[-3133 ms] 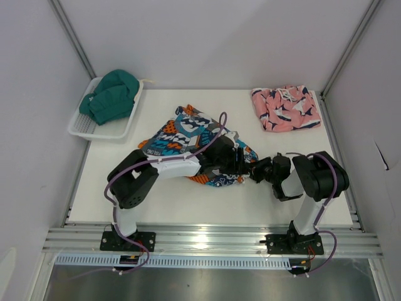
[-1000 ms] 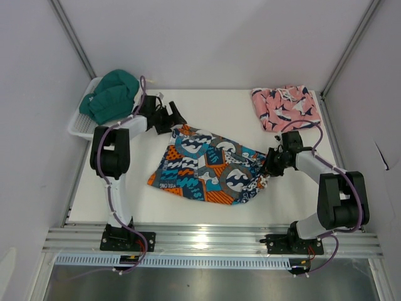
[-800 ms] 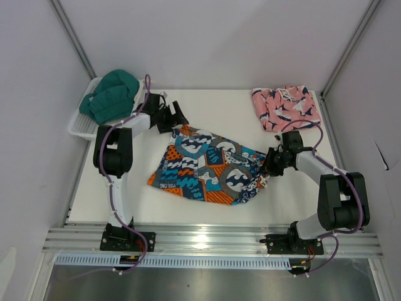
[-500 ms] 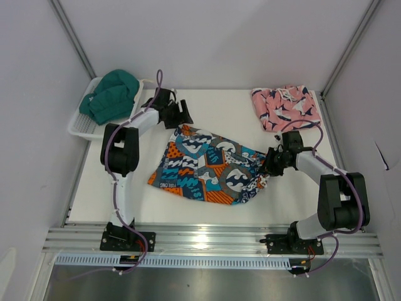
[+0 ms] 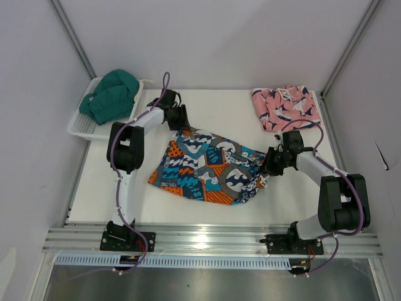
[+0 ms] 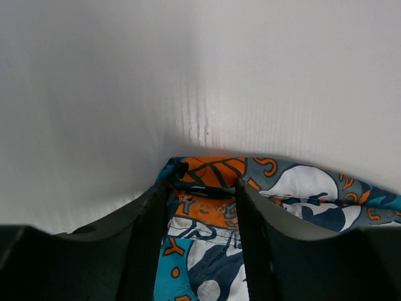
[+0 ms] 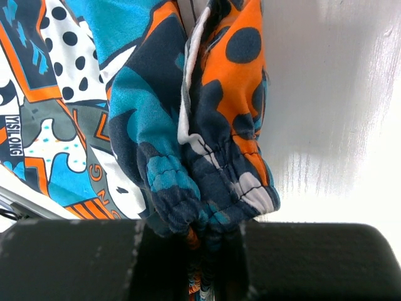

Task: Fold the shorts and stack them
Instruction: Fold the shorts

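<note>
Orange hem (image 6: pixel 213 170): left pincer (image 6: pixel 203 186) apart astride it; shallow bite could slip.
Right pincer (image 7: pixel 203 231): clamped on shorts (image 5: pixel 207 166), 3 o'clock.

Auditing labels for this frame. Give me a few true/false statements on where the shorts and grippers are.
1. The right gripper is shut on the patchwork shorts. True.
2. The pink shorts are stacked on the patchwork shorts. False: they lie apart, at the far right corner of the table.
3. The left gripper is at the patchwork shorts' far left corner. True.
4. The basket is empty. False: it holds green cloth.
</note>
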Robot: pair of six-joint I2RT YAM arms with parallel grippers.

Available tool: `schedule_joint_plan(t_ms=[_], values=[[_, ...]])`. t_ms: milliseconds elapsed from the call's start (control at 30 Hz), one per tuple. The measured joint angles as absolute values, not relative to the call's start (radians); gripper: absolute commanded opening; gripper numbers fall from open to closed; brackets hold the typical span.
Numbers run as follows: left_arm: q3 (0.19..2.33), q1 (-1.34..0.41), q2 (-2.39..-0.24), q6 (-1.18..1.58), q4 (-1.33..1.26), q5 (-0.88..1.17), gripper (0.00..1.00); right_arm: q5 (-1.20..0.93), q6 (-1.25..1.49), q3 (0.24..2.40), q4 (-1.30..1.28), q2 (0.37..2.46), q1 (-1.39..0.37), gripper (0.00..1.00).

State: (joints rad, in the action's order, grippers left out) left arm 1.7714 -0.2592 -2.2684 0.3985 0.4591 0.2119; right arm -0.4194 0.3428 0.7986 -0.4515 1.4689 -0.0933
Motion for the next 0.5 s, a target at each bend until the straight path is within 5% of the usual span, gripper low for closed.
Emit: schedule_joint_plan(t_ms=[200,333,367,500], values=[[1.782,-0.263,-2.280,0.395,0.452,0.197,0.37,-0.427,0.343,0.799,-0.451,1.468,-0.093,0.00],[1.779,-0.264,-2.280,0.413,0.435,0.183,0.14,-0.427,0.343,0.799,-0.452,1.466,-0.093,0.00],[1.779,-0.264,-2.281,0.419,0.429,0.181,0.00,-0.427,0.343,0.799,-0.452,1.464,-0.093,0.00],[1.778,-0.265,-2.286,0.437,0.406,0.178,0.00,-0.431,0.343,0.799,-0.452,1.457,-0.093,0.00]])
